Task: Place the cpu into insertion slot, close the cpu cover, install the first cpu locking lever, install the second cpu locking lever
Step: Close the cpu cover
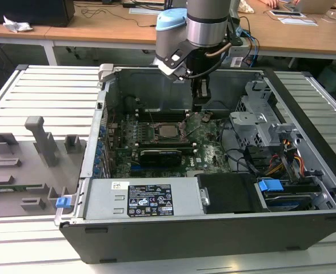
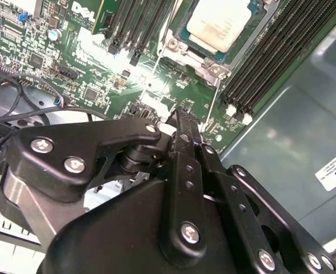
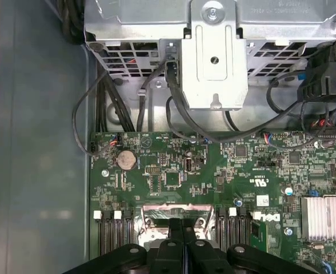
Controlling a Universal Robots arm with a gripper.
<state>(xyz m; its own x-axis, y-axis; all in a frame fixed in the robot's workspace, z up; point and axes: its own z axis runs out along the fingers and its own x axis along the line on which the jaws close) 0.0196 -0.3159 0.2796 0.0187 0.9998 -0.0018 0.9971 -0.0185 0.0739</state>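
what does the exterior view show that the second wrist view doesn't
Exterior view's own: the whole open computer case, its labelled power supply, the drive cage, the grey fixture tray at the exterior view's left, and the arm above the case.
Second wrist view's own: the pincer up close, with its black linkage and screws, and a thin wire lever beside the cpu.
Shared: the cpu seated on the green motherboard, the memory slots, the shut pincer.
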